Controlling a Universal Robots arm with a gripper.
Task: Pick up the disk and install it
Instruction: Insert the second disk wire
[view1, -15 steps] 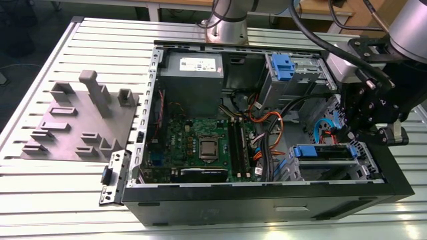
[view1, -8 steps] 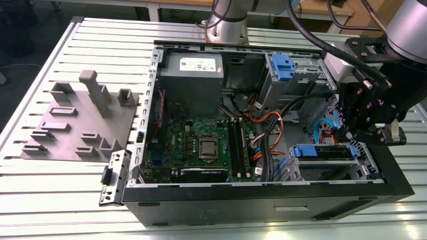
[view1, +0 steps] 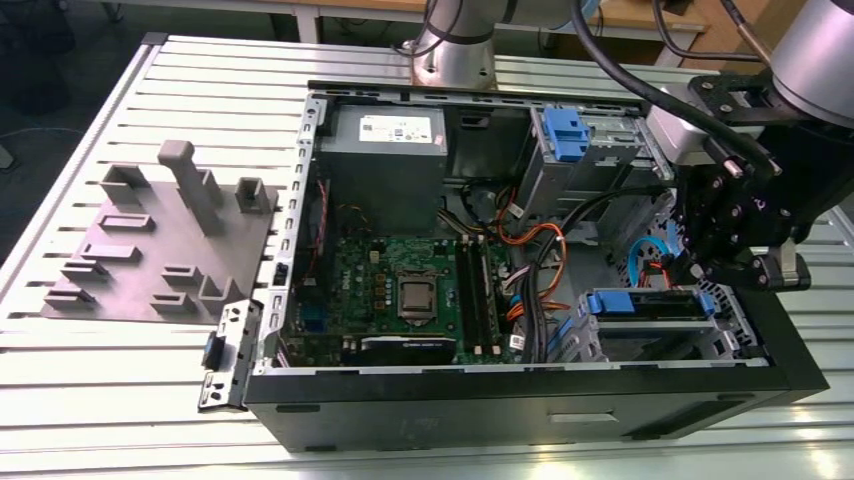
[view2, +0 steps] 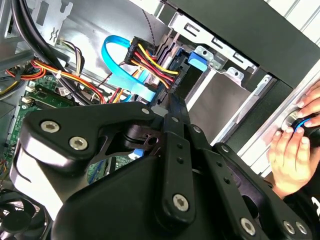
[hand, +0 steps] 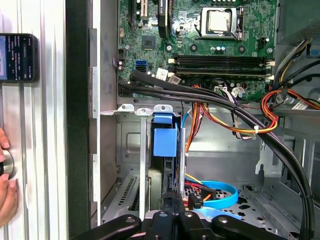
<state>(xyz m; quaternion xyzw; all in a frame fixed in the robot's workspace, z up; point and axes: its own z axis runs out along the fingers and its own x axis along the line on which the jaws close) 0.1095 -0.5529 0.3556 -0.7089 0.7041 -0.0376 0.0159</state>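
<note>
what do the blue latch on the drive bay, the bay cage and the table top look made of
Blue latch: looks like moulded plastic, matte and evenly coloured. Bay cage: bare sheet metal, dull grey with punched holes and folded tabs. Table top: probably aluminium, pale ribbed slats with soft glare.

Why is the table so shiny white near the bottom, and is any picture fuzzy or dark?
In the exterior view, light glares off the ribbed metal table along the near edge, washing it white. In the second wrist view, the black gripper sits close to the camera and looks dark, while the hand is slightly soft. In the first wrist view, the green motherboard is evenly lit and crisp.
</note>
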